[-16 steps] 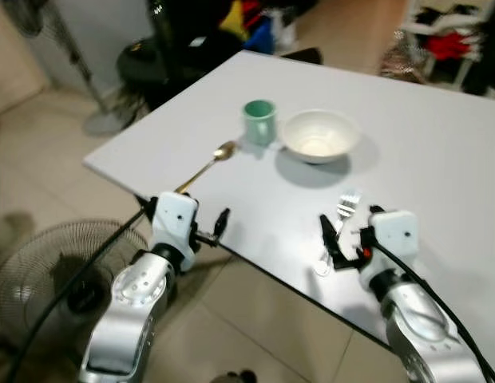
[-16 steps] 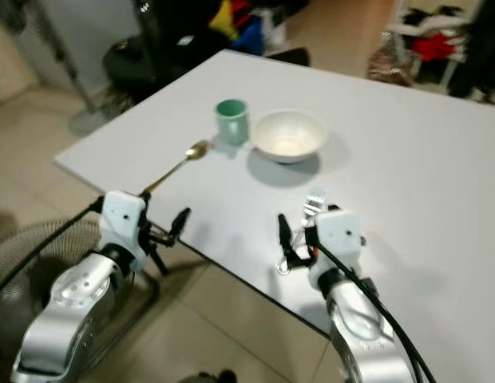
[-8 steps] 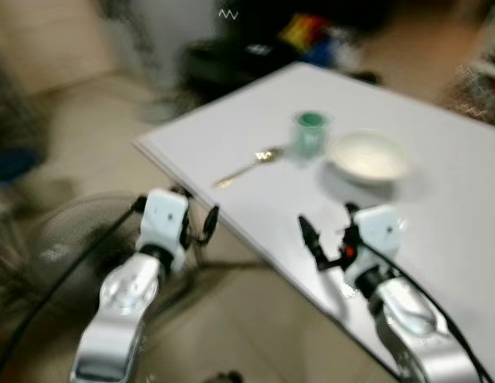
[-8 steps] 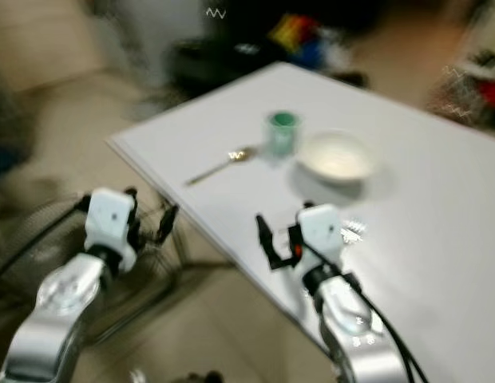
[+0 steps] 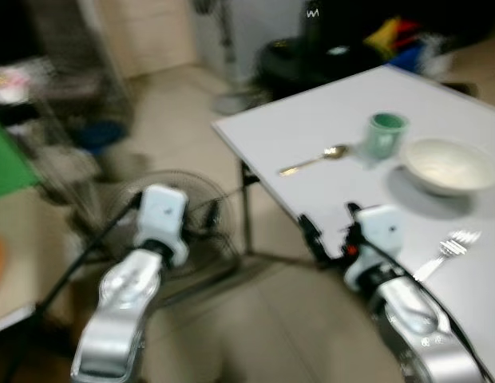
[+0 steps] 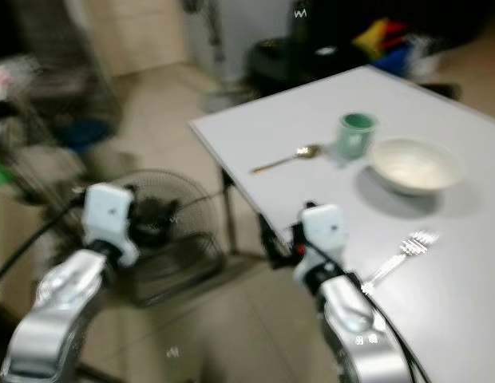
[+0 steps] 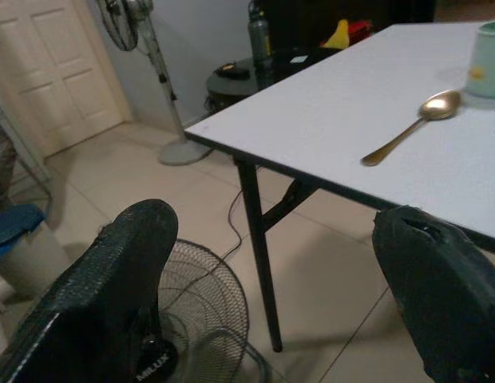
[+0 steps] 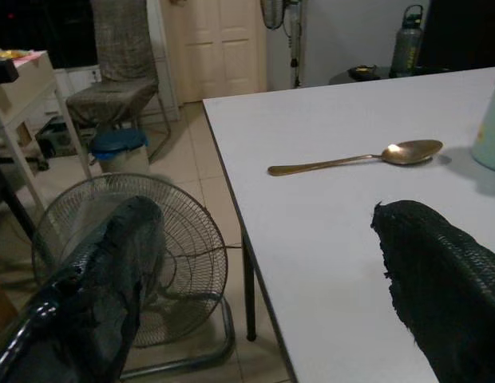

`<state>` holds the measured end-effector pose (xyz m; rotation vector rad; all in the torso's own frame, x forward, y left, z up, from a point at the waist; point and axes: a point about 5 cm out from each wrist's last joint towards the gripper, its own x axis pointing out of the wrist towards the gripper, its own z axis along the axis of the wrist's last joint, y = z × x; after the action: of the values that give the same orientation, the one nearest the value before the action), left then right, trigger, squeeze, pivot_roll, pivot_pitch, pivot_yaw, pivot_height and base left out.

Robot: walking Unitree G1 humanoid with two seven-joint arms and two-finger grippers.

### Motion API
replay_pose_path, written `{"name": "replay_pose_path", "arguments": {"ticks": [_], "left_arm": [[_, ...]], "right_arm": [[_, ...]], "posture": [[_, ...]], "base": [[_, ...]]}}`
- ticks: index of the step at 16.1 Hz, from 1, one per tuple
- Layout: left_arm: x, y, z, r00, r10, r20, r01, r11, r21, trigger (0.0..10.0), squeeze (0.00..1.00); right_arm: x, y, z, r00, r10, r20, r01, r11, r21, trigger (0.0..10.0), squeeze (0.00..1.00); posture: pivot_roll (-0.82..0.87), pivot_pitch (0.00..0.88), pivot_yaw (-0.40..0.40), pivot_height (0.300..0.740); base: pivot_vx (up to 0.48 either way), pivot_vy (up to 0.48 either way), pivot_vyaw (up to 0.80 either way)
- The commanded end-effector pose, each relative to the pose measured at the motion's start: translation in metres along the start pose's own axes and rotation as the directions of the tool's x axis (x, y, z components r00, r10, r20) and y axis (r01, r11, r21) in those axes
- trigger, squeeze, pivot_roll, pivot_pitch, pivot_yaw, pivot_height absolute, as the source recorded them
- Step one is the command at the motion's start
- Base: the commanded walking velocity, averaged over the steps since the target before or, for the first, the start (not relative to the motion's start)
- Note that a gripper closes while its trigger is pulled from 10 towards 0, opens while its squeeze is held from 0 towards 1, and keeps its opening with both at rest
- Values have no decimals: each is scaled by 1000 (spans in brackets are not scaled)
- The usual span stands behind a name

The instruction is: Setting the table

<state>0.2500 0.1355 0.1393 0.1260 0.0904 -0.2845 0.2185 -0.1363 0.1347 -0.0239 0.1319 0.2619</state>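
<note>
Head views, both blurred: your bench [image 5: 327, 132] sits right of centre, white top, near-left corner toward you. On it: gold spoon [image 5: 315, 160], green cup [image 5: 386, 134] just right of the spoon's bowl, white bowl [image 5: 449, 165] right of the cup, fork [image 5: 449, 249] nearer, at the right edge. Four pieces laid out, so my read is the placing step is done or paused and you're between items. Left hand [image 5: 209, 214] hangs over the floor left of the bench, above a floor fan [image 5: 180, 231]. Right hand [image 5: 311, 238] is at the bench's near edge, left of the fork. Neither carries anything.

Left wrist view: left hand's two fingers spread wide, nothing between them. Past them the bench edge, one dark folding leg [image 7: 259, 255], the spoon [image 7: 411, 128] and a sliver of the cup [image 7: 489, 48]. Beyond: tiled floor, a standing fan [image 7: 140, 48], a white door [image 7: 52, 72], a dark bottle [image 7: 260, 32].

Right wrist view: right hand's fingers also wide and empty, straddling the bench's left edge. Spoon [image 8: 355, 159] lies flat ahead, handle pointing left. Floor fan [image 8: 152, 263] below on the tiles, blue-lidded bin [image 8: 120, 148] and a chair [image 8: 112, 96] further off.

Next move, my guess: fetch whatever is missing. Mind the fan and its cable near your left arm.
</note>
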Motion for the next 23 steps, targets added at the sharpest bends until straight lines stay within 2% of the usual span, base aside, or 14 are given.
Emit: {"name": "replay_pose_path", "arguments": {"ticks": [1,23], "left_arm": [[0,7,2,1000,21,-1,-21,1000,16,10000,0],[-7,10,2,999,28,-25,-28,999,30,10000,0]], "right_arm": [[0,2,2,1000,10,6,-10,1000,20,10000,1000],[2,8,-3,998,55,-25,-55,998,35,10000,1000]], "posture": [[78,0,76,740],[106,0,56,740]], "base": [[0,330,0],[0,324,0]]}}
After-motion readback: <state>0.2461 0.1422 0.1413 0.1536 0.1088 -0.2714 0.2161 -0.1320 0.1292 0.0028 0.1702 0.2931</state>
